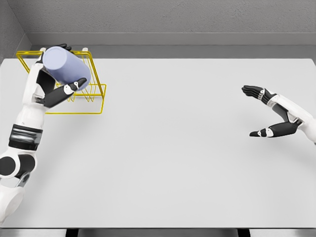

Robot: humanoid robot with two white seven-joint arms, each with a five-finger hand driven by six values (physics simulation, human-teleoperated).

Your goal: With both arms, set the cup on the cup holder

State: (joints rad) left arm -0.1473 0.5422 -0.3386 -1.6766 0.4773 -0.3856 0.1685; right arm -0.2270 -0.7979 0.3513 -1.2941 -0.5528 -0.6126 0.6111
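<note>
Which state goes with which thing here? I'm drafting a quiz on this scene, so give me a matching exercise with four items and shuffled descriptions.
Column one:
1. pale lavender cylindrical cup
2. yellow wire cup holder
3. left hand
4. right hand

Column two:
A. fingers spread, holding nothing, at the table's right side
B. tilted, gripped above the rack
C. standing at the table's far left corner
D. closed around the cup

Pairs: 1-B, 2-C, 3-D, 4-A

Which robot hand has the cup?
The left robot hand, over the yellow wire cup holder, grips the lavender cup. The right robot hand is open and holds nothing.
</note>
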